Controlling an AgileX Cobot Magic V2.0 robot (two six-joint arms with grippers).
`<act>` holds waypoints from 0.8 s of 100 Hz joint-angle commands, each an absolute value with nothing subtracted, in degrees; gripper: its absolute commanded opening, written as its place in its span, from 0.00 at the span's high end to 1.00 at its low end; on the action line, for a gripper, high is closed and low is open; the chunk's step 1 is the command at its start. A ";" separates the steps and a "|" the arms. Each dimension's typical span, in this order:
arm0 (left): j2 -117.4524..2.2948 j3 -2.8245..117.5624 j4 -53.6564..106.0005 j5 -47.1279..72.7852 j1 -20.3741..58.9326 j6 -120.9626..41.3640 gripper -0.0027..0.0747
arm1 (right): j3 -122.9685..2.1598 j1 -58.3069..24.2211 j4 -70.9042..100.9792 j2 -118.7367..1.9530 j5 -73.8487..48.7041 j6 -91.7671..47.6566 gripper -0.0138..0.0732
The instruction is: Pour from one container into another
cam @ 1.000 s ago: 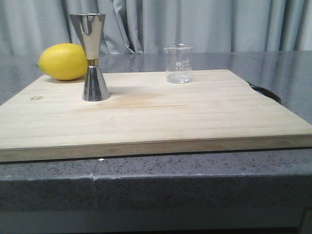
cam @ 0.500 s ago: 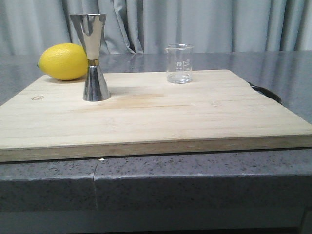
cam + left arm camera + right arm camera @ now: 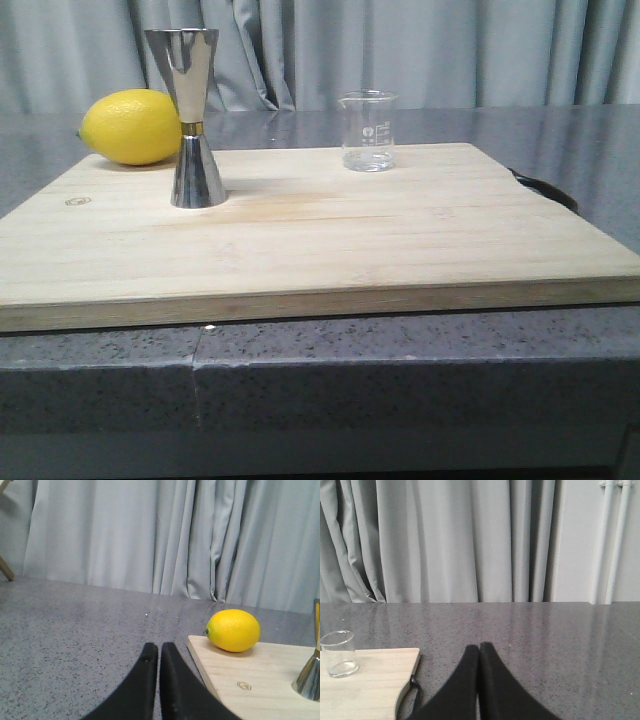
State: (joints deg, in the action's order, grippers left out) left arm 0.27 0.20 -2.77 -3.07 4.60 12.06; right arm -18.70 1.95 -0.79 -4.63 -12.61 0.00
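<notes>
The clear glass beaker (image 3: 367,131) with white marks stands upright at the back of the wooden board (image 3: 330,235), right of centre; the right wrist view shows the beaker (image 3: 339,654) too. The steel hourglass jigger (image 3: 193,120) with a gold waist band stands upright on the board's left part; only the jigger's edge (image 3: 310,675) shows in the left wrist view. My left gripper (image 3: 159,647) is shut and empty over the grey counter, left of the board. My right gripper (image 3: 479,647) is shut and empty over the counter, right of the board. Neither arm appears in the front view.
A yellow lemon (image 3: 130,126) lies on the board's back left corner, just behind the jigger; the left wrist view shows the lemon (image 3: 233,630) as well. A black strap (image 3: 545,188) hangs at the board's right edge. Grey curtains close off the back.
</notes>
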 commanded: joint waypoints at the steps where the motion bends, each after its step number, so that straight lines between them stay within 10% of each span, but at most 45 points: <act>1: 1.80 -0.55 -2.12 -8.11 4.41 12.63 0.99 | -20.07 1.91 -0.82 -5.18 -7.94 -0.38 0.92; 80: 1.80 -0.55 -2.12 -8.11 4.41 12.63 0.99 | -19.49 1.91 -0.82 -4.88 -7.58 -0.38 0.92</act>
